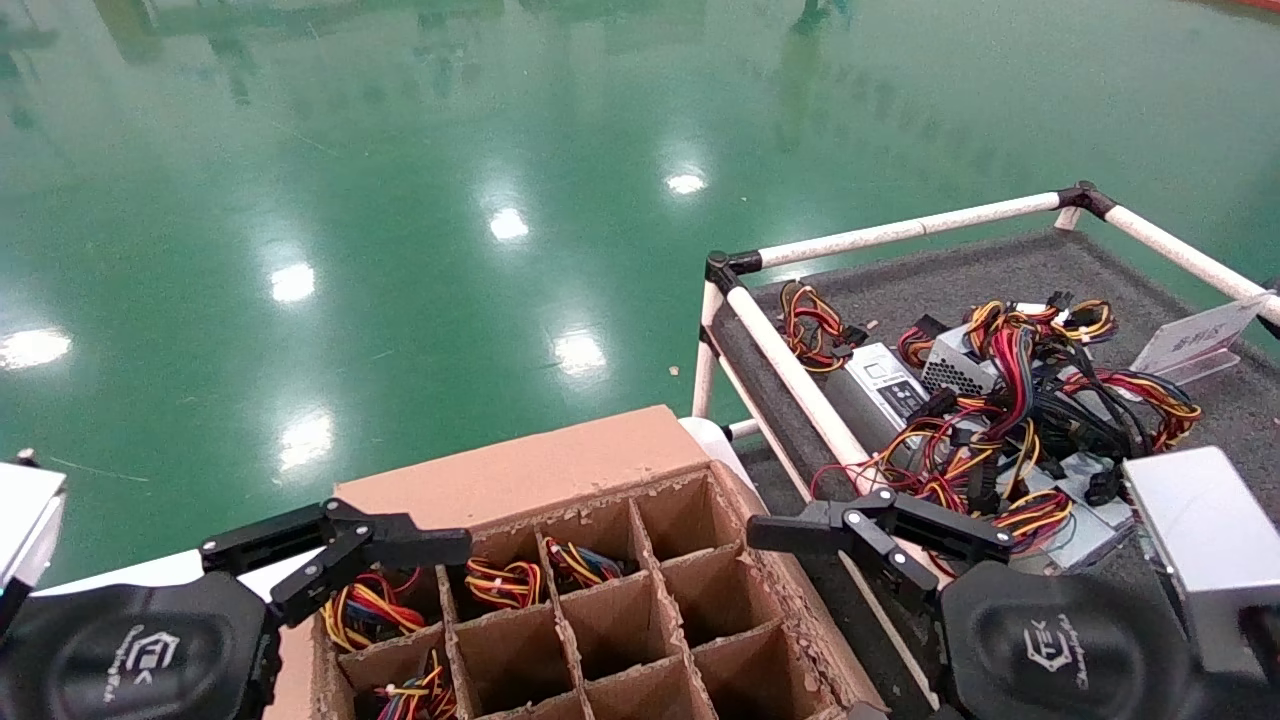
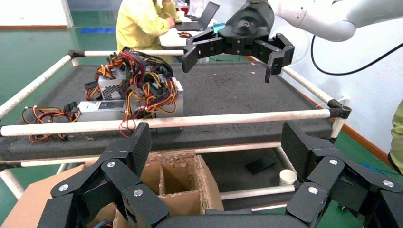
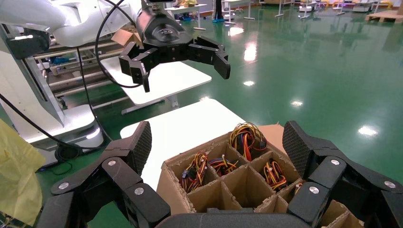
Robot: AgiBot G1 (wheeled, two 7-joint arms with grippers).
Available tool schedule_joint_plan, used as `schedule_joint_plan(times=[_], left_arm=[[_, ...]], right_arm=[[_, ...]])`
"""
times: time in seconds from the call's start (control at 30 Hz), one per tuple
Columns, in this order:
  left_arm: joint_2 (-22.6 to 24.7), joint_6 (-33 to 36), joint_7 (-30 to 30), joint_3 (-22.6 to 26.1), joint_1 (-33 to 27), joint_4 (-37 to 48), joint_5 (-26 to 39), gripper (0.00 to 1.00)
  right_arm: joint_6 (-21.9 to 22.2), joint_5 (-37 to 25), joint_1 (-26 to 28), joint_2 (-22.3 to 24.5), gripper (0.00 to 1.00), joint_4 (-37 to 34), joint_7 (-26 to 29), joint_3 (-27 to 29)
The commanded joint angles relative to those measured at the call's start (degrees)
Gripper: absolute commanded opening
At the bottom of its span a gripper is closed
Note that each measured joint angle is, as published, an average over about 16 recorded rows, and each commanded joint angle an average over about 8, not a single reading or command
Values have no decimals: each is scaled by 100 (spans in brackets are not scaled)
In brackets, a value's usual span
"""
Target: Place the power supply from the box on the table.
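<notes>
Right now both of my arms hang above the job with nothing in them: my left end effector (image 1: 340, 550) hovers over the left cells of the box (image 1: 560, 470) with its fingers spread apart, and my right end effector (image 1: 880, 535) sits over the gap between the box's right wall and the worktop (image 1: 1010, 270), also spread wide and empty. Several power supplies already lie tangled together on the worktop, among them a perforated unit (image 1: 955, 372) buried in wires. What I must fetch is still down in the box: coloured wire bundles (image 3: 247, 137) poke out of the far cells (red, yellow and orange, mostly), and I think the metal bodies sit beneath them, though no casing shows from any angle. That is the main risk. If I close on wires alone, the brick could swing, slip free or snag on the ragged cardboard dividers (image 1: 560, 620) as it rises, and might drag the box with it. A blind descent could also crush a divider wall. On the worktop side, loose cables drape over the near rail (image 1: 800, 385) and could catch a lowered unit.
</notes>
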Motion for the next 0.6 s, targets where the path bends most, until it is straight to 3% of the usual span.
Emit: schedule_joint_plan(times=[0.03,0.13,0.17,0.6], left_arm=[[0,0,0,0,0,0,0,46],[0,0,0,0,0,0,0,8],[0,0,0,0,0,0,0,2],[0,0,0,0,0,0,0,0]], right_arm=[[0,0,0,0,100,0,0,0],[0,0,0,0,100,0,0,0],[0,0,0,0,100,0,0,0],[0,0,0,0,100,0,0,0]])
